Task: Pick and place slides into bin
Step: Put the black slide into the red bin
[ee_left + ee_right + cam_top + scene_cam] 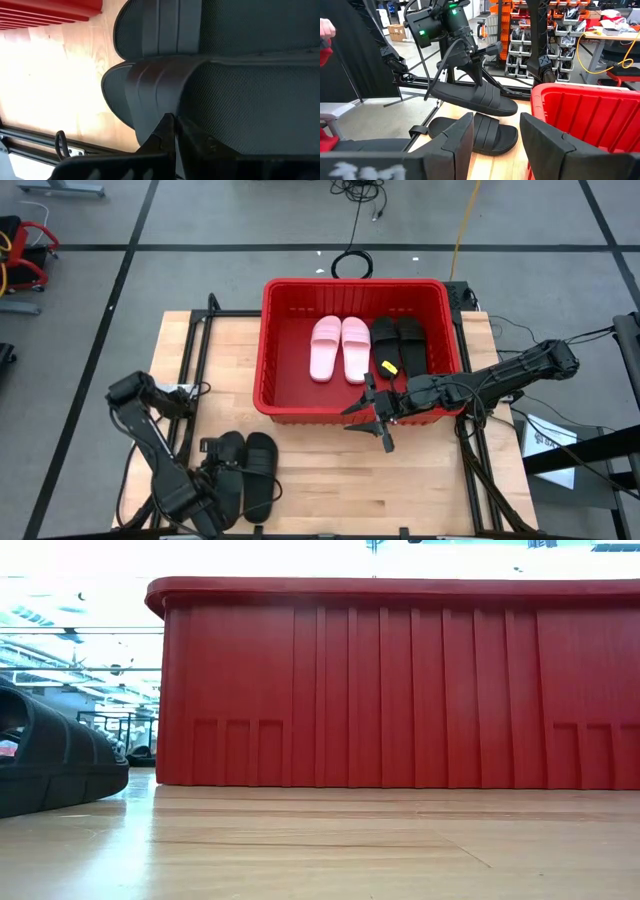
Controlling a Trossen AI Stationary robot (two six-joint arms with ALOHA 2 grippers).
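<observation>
the left gripper (215,480), at the near left of the table (330,470), is clamped shut on the edge of a black slide (472,97). the right wrist view shows this slide lifted clear of its mate (477,132), which lies flat on the wood. to do the carry well, keep the slide level and raise it above the bin (290,405) rim before crossing, then drop it in the bare left part. the right gripper (380,418) hovers over the bin's near wall, jaws wide and empty. farther in, two pink slides (340,348) and two black ones (398,342) lie inside. the low view shows the bin's ribbed wall, hiding its contents; the high view reveals them.
</observation>
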